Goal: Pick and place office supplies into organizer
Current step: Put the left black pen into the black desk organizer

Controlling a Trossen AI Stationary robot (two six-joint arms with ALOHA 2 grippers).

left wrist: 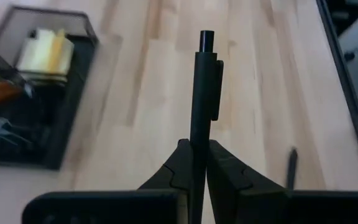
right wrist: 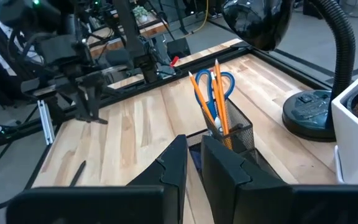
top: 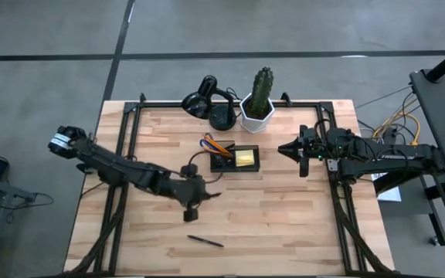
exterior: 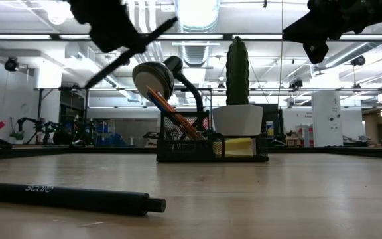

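While a thin dark pen (left wrist: pixel 202 106) is pinched between the fingers of the left tool (top: pixel 192 202) and held above the tabletop (top: pixel 284 224), a second dark pen (exterior: pixel 65 196) lies flat on the wood near the front edge, well apart from the organizer (top: pixel 234 160). On the lying pen's barrel pale lettering is seen in the low view, small but partly readable. The black mesh organizer stands near the back of the tabletop; in one compartment a yellow sticky-note pad (top: pixel 245 157) is kept, and in the other, taller one the blue-handled scissors (right wrist: pixel 218 85) and orange pencils (right wrist: pixel 202 99) stand upright, at least two pencils being countable. Just behind the organizer, one black desk lamp (top: pixel 207 100) and one white pot with a cactus (top: pixel 259 100) are placed. The right tool (top: pixel 286 147) hangs beside the organizer, its fingers nearly pressed together on nothing.
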